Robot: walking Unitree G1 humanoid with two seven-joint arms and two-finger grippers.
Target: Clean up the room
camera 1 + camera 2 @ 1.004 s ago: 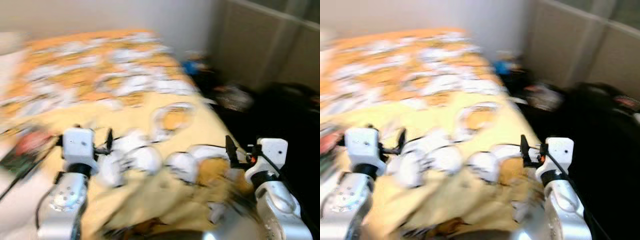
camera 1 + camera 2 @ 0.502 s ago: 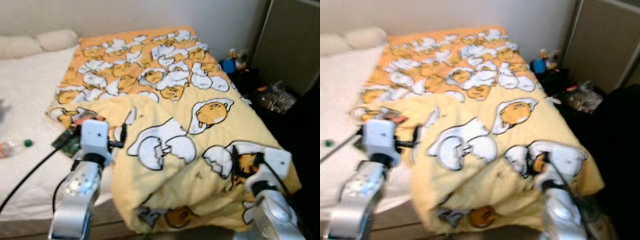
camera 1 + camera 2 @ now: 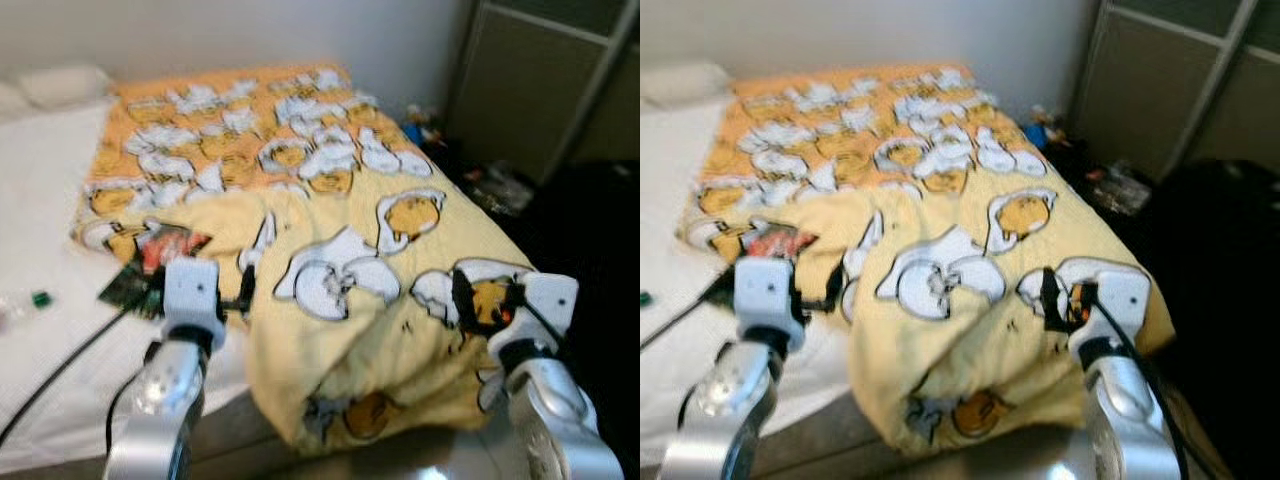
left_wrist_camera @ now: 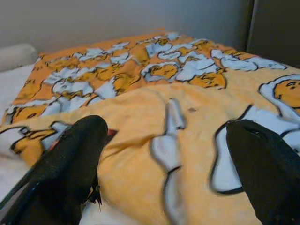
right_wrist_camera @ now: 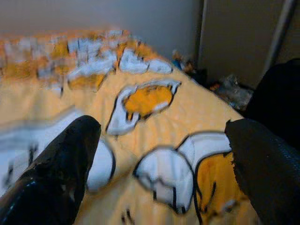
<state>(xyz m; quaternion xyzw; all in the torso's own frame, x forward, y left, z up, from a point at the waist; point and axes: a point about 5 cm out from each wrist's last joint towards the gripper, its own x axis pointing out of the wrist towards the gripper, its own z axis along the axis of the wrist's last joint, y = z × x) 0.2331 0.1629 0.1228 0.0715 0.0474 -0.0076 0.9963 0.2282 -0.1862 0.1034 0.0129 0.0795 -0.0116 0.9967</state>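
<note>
- Yellow blanket (image 3: 360,300) now lies less blurred in my view; the camera has not fully settled.
- Left gripper (image 4: 164,154) and right gripper (image 5: 159,154) both spread apart, holding nothing.
- I judge spreading it is next.

Dark cabinet doors (image 3: 535,85) on the right, pale wall (image 3: 250,35) behind the bed

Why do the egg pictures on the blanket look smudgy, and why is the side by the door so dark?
Both eye views are slightly motion-blurred, so the blanket prints look soft. The right wrist view is blurriest, smearing the far pattern beyond the right hand. The left wrist view is sharper past the left hand. The floor beside the bed lies in deep shadow.
</note>
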